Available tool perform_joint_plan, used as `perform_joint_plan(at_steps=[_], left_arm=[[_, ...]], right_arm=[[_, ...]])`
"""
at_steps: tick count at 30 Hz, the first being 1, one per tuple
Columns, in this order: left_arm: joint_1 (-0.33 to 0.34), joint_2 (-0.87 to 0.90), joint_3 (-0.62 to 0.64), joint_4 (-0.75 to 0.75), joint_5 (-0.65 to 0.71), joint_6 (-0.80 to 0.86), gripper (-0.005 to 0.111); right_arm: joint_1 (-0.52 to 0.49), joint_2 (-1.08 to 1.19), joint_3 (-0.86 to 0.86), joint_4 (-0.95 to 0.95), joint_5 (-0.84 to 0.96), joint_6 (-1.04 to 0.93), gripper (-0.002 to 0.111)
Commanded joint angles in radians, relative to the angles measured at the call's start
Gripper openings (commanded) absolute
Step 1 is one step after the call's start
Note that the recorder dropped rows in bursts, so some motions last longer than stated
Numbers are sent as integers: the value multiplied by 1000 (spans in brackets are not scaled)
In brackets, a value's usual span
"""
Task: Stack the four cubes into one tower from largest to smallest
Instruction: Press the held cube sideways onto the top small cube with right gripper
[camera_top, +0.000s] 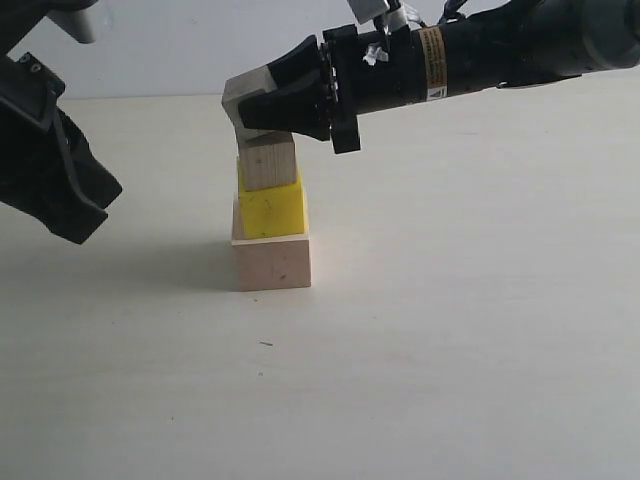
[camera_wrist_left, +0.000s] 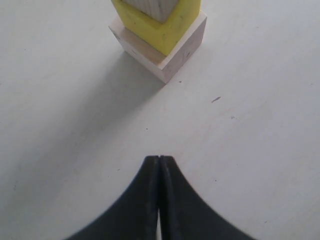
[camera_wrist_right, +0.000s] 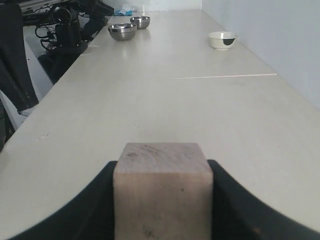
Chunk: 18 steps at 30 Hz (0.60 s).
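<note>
Final placement seems in hand: at upper centre the right end effector (camera_top: 255, 108), jaws spread wide, grips the last small cube (camera_top: 238, 98), tilted just over the three-cube stack (camera_top: 272, 208), probably needing levelling, centring, then release.

Your right arm (camera_top: 480, 55) is gripping, your left arm (camera_top: 40, 150) is idle and closed
Your right arm reaches in from the right, nearly level and tipped slightly downward toward its tip; the right gripper (camera_top: 262, 108) has its jaws spread wide, with both black fingers (camera_wrist_right: 95, 210) pressed against opposite sides of a small wood cube (camera_wrist_right: 162, 197). Your left arm is at the far left, angled downward, and the left gripper (camera_wrist_left: 159, 167) has its jaws pressed fully together, holding nothing, high above the worktop (camera_top: 450, 350)
</note>
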Motion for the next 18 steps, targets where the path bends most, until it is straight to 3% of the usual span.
perform_joint_plan(at_steps=[1, 18], left_arm=[[3, 2, 2, 0, -11, 3, 0], [3, 2, 2, 0, -11, 3, 0]], right_arm=[[0, -2, -6, 26, -4, 5, 0], [0, -2, -6, 20, -4, -6, 2]])
